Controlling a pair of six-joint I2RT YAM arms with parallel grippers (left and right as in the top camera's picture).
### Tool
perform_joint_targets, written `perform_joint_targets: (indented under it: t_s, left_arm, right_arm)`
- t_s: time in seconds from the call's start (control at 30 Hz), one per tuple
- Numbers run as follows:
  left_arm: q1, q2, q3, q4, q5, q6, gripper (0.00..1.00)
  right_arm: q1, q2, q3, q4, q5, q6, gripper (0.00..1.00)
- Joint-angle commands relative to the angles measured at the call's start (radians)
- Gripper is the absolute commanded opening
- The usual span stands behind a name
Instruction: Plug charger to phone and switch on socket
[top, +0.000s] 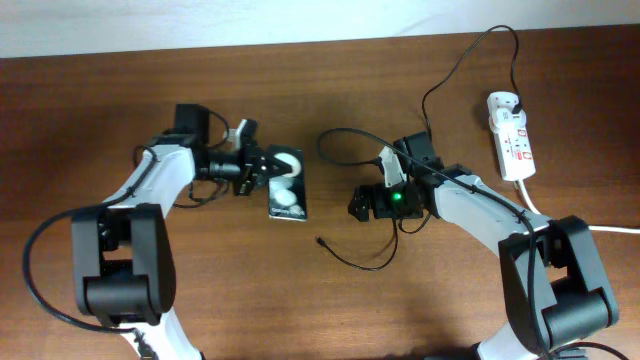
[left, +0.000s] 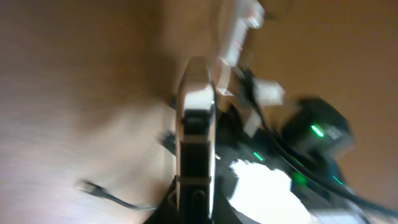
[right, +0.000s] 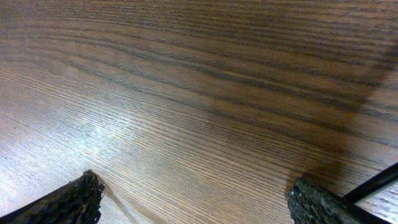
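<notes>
Your wood table (top: 330, 310) has the socket (top: 511, 135) at upper right. Left of centre, the phone (top: 288, 190) sits against the left gripper (top: 264, 172); its jaws are closed on the phone, holding it. The right gripper (right: 194, 186) points down at bare wood, jaws wide. The charger (top: 320, 241) ends loose at lower centre.

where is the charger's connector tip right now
Overhead view: the connector tip lies on the table, below the gap between the phone and the right gripper.

The surface (right: 186, 93) is grained brown wood with a soft sheen; the right pincer (right: 194, 199) has rough, knobbly black fingertips (right: 68, 199).
</notes>
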Motion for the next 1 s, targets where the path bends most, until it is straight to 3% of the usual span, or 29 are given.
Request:
perform_joint_targets:
  t_s: [0.0,0.07,0.1,0.13,0.2,0.3,0.4,0.47,0.67,0.8,0.97]
  left_arm:
    - [0.036,0.0,0.012,0.026,-0.36,0.035,0.0]
    - [0.036,0.0,0.012,0.031,-0.404,0.035,0.0]
    - [0.035,0.0,0.012,0.04,-0.405,0.039,0.0]
    - [0.035,0.0,0.012,0.059,-0.409,0.043,0.0]
    - [0.036,0.0,0.012,0.087,-0.416,0.042,0.0]
    - [0.035,0.001,0.012,0.097,-0.466,0.069,0.0]
    - [0.035,0.001,0.01,0.089,-0.449,0.086,0.0]
    - [0.035,0.001,0.01,0.089,-0.449,0.091,0.0]
    - [0.035,0.001,0.01,0.091,-0.449,0.09,0.0]
    - [0.035,0.001,0.01,0.089,-0.449,0.09,0.0]
    - [0.035,0.001,0.01,0.088,-0.449,0.09,0.0]
  right_arm:
    - [-0.002,0.019,-0.013,0.016,0.022,-0.01,0.99]
    - [-0.001,0.019,-0.013,0.029,-0.024,-0.011,0.99]
    - [-0.001,0.019,-0.013,0.036,-0.047,-0.011,0.93]
    - [-0.001,0.016,-0.007,0.034,-0.056,-0.011,0.74]
    - [-0.001,-0.001,0.084,-0.084,-0.056,-0.086,0.66]
    - [0.035,-0.013,0.237,-0.352,-0.029,-0.233,0.66]
    - [0.131,-0.013,0.245,-0.428,-0.003,-0.311,0.67]
    - [0.221,-0.012,0.243,-0.44,0.006,-0.367,0.73]
    - [0.475,0.021,0.22,-0.43,0.282,-0.361,0.73]
    - [0.567,0.06,0.22,-0.364,0.391,-0.343,0.7]
    - [0.582,0.161,0.22,-0.339,0.471,-0.344,0.63]
